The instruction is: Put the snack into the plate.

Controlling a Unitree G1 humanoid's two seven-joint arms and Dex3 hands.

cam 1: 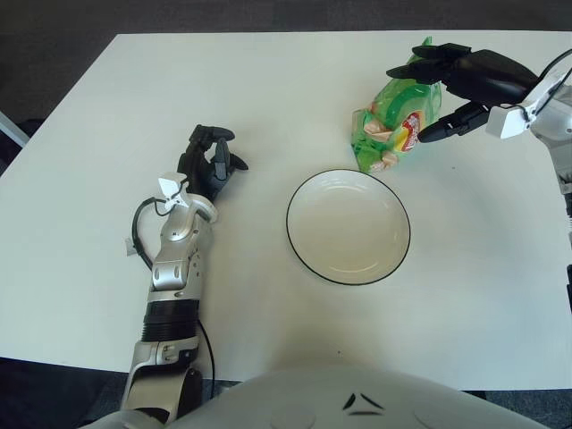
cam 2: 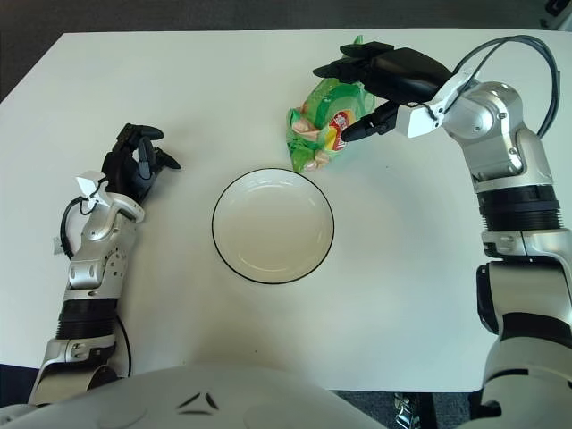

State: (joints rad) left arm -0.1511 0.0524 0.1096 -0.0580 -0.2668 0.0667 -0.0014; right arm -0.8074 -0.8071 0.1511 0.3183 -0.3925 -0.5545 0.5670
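The snack is a green bag with a red and yellow label, just beyond the upper right rim of the white plate; it also shows in the right eye view. My right hand is open around the snack, fingers over its top and thumb at its right side. The bag's lower end sits at the plate's far rim; I cannot tell whether it touches the table. The plate has a dark rim and nothing in it. My left hand shows left of the plate, fingers curled, holding nothing.
The white table carries only these things. Its front edge runs along the bottom and its left edge slants at the far left. My right forearm and its cable reach in from the right.
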